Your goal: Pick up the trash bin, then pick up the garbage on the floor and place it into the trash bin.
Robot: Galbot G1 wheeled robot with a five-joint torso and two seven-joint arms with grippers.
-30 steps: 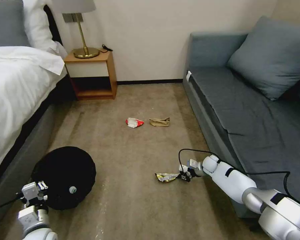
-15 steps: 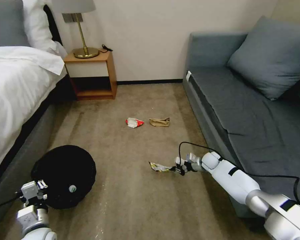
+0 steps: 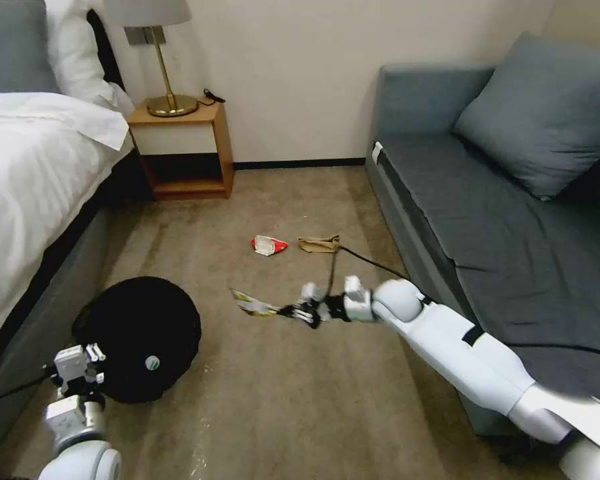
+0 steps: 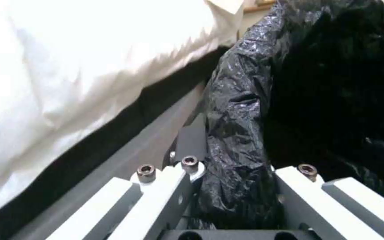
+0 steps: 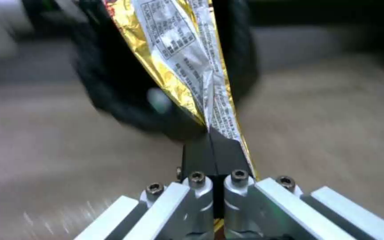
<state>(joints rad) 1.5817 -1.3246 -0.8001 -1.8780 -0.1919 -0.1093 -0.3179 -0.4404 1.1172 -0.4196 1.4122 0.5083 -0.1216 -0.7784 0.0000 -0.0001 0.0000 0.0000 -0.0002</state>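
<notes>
One gold-yellow wrapper point(image 3: 252, 306) is pinched between the closed fingers of the right gripper point(image 3: 299, 311) and held above the carpet at frame centre. At lower left, the bag-lined rim of the trash bin point(image 3: 140, 339) is clamped by the left gripper point(image 3: 80, 383). Higher up the frame, a red-and-white packet point(image 3: 269, 245) and a tan paper bag point(image 3: 319, 244) are seen on the floor.

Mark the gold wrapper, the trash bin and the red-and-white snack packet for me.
gold wrapper point(image 3: 252, 306): head view, its free flat end.
trash bin point(image 3: 140, 327): head view, black liner over the opening.
red-and-white snack packet point(image 3: 269, 245): head view, its middle, on the carpet.
</notes>
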